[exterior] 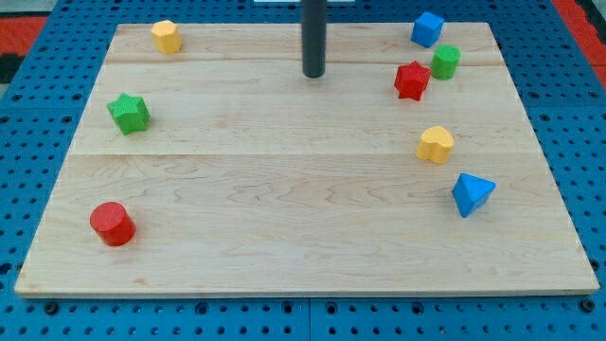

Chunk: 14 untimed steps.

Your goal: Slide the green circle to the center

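Observation:
The green circle [446, 61] is a short green cylinder near the view's top right, touching or nearly touching the red star [411, 80] at its lower left. A blue cube [427, 28] sits just above it. My tip [313, 74] rests on the wooden board [303, 237] near the top centre, well to the left of the green circle and the red star.
A yellow heart [436, 144] and a blue triangle [472, 194] lie at the right. A yellow hexagon [166, 36] is at the top left, a green star [129, 113] at the left, a red cylinder [113, 224] at the bottom left.

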Each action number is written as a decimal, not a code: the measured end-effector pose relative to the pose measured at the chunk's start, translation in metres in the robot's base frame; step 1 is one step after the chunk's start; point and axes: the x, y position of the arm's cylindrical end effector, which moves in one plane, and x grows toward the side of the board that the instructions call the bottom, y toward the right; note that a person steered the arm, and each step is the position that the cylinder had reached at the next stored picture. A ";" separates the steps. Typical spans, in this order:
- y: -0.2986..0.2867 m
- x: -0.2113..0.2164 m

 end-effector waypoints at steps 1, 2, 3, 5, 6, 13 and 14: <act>0.046 -0.017; 0.109 -0.031; 0.152 -0.041; 0.178 -0.018; 0.217 -0.017; 0.195 0.030; 0.201 0.052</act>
